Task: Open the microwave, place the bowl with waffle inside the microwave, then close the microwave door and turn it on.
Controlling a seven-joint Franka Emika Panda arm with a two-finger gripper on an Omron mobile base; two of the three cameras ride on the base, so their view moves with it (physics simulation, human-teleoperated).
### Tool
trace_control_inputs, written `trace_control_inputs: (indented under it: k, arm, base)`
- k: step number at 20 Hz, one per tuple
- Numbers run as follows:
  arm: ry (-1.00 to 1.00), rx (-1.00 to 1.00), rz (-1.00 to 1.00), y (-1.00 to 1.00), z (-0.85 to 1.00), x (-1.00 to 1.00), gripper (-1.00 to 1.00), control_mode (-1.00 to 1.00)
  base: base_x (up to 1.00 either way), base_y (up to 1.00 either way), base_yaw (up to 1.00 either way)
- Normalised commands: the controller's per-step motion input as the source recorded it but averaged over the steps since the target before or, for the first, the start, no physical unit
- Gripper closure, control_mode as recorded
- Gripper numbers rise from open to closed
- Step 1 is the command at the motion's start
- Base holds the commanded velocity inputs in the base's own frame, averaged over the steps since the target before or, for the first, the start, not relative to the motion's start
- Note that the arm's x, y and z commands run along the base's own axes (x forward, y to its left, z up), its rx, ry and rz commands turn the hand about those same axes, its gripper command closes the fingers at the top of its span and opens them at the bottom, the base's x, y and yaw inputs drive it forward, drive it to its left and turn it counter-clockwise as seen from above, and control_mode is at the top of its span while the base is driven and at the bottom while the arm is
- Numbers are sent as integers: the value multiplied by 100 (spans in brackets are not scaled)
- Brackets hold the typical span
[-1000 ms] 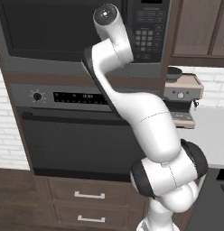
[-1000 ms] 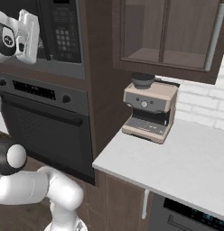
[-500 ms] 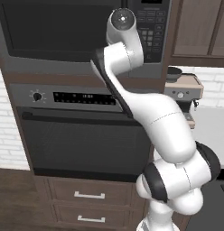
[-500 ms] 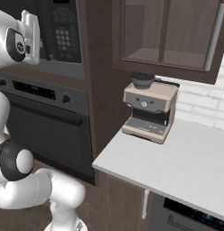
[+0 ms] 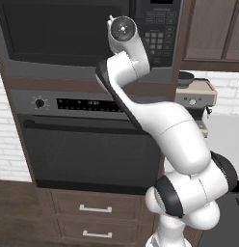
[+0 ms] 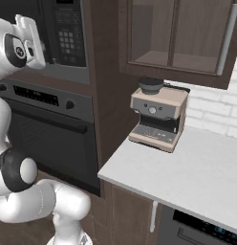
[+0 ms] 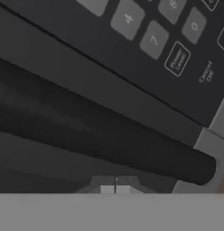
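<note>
Hand view, nearest first: two small pale grey finger tips of the gripper [image 7: 115, 189] pressed together, no gap between them, nothing held. Just beyond them a thick black rounded bar [image 7: 105, 137] runs slantwise across the view, ending in a blunt tip at the lower right. Past the bar, the dark grey keypad panel [image 7: 168, 40] with raised buttons; digits 4, 7 and 0 legible, as are the labels 'Power Level' and 'Cancel Off'.

Left base view: white arm with dark joints rises from the lower right, bends left, then reaches up; the wrist sits in front of the large dark grey boxy microwave [image 5: 68, 34], near the seam between the wide black glossy glass microwave door [image 5: 63, 29] and the keypad. Door lies flush with the front, shut. Below the microwave, a black built-in oven [image 5: 87, 144] with a round knob, a dark display strip and a long horizontal bar handle. Under it, brown wooden drawers [image 5: 95, 208] with pale pulls.

Right base view: beside the oven column, a pale grey stone countertop [image 6: 197, 177]. At its back, against the white brick wall, a beige and steel espresso machine [image 6: 157, 117] with a small plain dark cup [image 6: 151, 85] on top. Above, a brown glass-fronted wall cabinet [image 6: 182, 33].
</note>
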Motion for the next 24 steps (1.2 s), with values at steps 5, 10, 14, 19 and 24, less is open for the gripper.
trace_control_inputs:
  k: [5, 10, 14, 19, 24]
  arm:
    - [0, -36, 1, 100, -59, 29, 100, -100]
    - [-4, -28, 12, 96, -38, -40, 100, -100]
    - [-22, -13, 12, 12, 9, -100, 100, -100]
    - [-18, -2, 4, -31, 24, -100, 100, -100]
    - [-5, 0, 0, -62, 1, -64, 100, -100]
  base:
    - [0, 0, 0]
    - [0, 0, 0]
    - [0, 0, 0]
    - [0, 0, 0]
    - [0, 0, 0]
